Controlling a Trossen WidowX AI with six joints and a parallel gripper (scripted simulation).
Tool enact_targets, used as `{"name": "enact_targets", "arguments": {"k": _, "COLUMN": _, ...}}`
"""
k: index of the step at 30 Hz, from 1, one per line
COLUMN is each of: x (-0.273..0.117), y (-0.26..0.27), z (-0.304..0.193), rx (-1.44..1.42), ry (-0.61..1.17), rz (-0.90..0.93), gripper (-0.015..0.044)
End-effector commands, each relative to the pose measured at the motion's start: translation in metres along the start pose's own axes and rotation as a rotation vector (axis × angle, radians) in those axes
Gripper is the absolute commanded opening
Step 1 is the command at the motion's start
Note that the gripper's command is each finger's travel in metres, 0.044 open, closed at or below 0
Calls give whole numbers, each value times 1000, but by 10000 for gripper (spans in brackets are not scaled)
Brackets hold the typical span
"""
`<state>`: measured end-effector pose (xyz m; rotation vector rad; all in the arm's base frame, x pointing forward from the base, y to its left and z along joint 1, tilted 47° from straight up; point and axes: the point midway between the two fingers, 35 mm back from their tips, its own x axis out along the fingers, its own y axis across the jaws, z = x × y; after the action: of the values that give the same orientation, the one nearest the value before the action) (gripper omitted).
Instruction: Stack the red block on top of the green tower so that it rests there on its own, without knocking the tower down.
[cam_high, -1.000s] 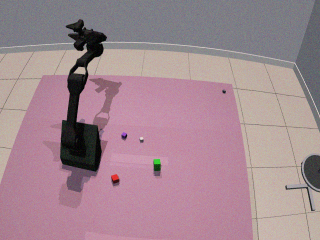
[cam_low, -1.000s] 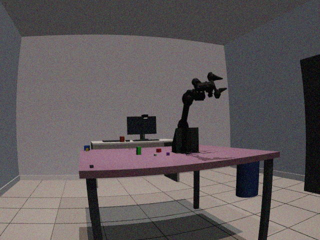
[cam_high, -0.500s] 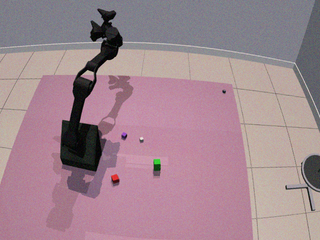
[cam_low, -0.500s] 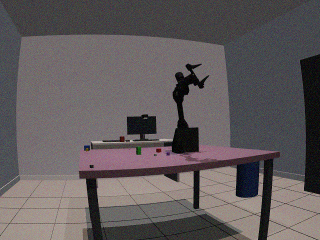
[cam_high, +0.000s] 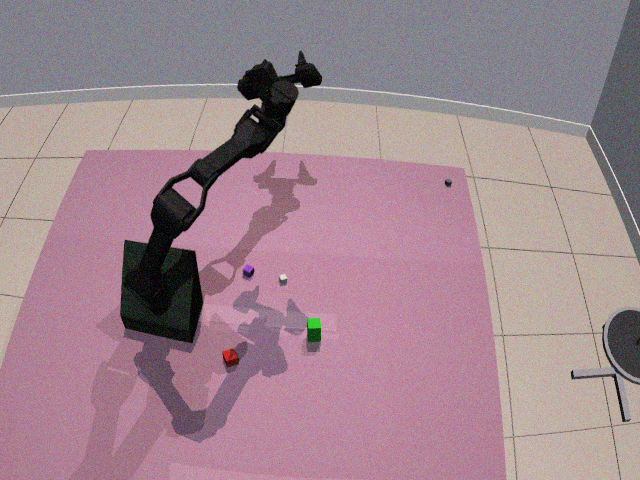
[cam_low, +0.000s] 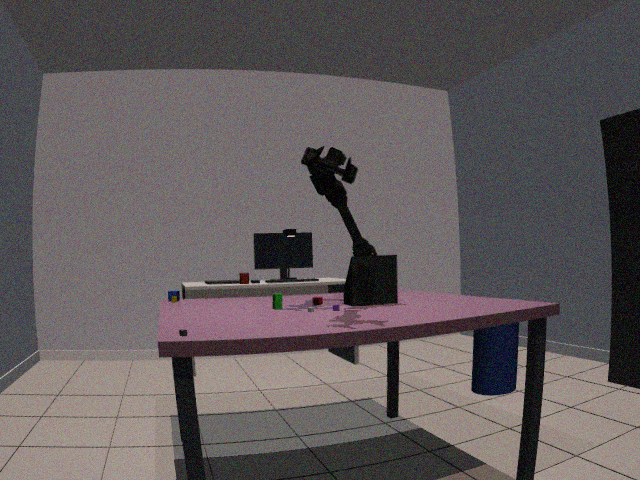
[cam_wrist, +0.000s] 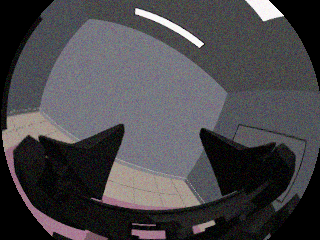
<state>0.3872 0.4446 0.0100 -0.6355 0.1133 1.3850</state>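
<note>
The red block (cam_high: 230, 356) (cam_low: 317, 300) lies on the pink table top (cam_high: 392, 248) (cam_low: 465, 310), in front of the arm's base (cam_high: 160, 304) (cam_low: 371, 279). The green tower (cam_high: 313, 329) (cam_low: 277, 300) stands upright a short way to the right of it in the top view, apart from it. My gripper (cam_high: 284, 57) (cam_low: 330, 160) (cam_wrist: 163, 130) is open and empty. It is raised high above the table, far from both blocks, and points out at the wall. The wrist view shows the two fingers, wall and floor.
A small purple cube (cam_high: 248, 270) (cam_low: 336, 307) and a small white cube (cam_high: 282, 277) (cam_low: 310, 309) lie behind the red block and the tower. A small dark object (cam_high: 448, 181) (cam_low: 183, 332) sits near the far corner of the table.
</note>
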Motion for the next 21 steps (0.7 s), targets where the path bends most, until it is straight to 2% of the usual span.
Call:
{"name": "enact_targets", "arguments": {"k": 1, "x": -51, "y": -31, "z": -47, "rx": 166, "ry": 226, "rz": -115, "gripper": 440}}
{"name": "enact_targets", "arguments": {"k": 11, "x": -197, "y": -46, "z": -139, "rx": 498, "ry": 720, "rz": -353, "gripper": 440}}
{"name": "enact_targets", "arguments": {"k": 21, "x": -358, "y": 0, "z": -186, "rx": 750, "ry": 1191, "rz": -541, "gripper": 440}}
